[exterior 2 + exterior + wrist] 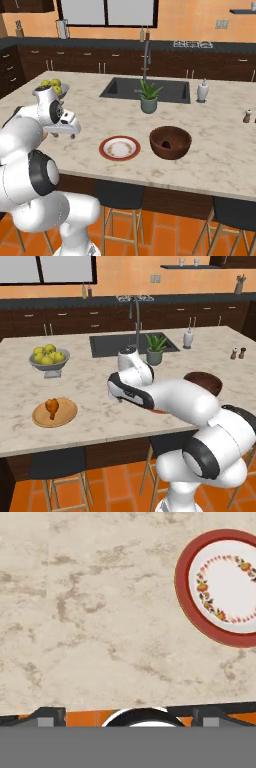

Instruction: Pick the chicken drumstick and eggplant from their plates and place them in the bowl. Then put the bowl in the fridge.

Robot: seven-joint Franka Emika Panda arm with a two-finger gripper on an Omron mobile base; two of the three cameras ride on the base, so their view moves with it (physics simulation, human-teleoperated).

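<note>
Orange-brown chicken drumstick [52, 406] lies on wooden plate [55, 413] near counter [90, 406] front edge, bone end toward that edge. My jaws spread wide, empty, over bare marble between both plates; drumstick off toward fruit-bowl side. Eggplant [165, 145] in bowl [170, 142].

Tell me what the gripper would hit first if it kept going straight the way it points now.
Most likely bare marble countertop. The open gripper points down at the counter, and the hand view looks onto empty stone, with the red-rimmed plate off to one side, probably missed.
</note>
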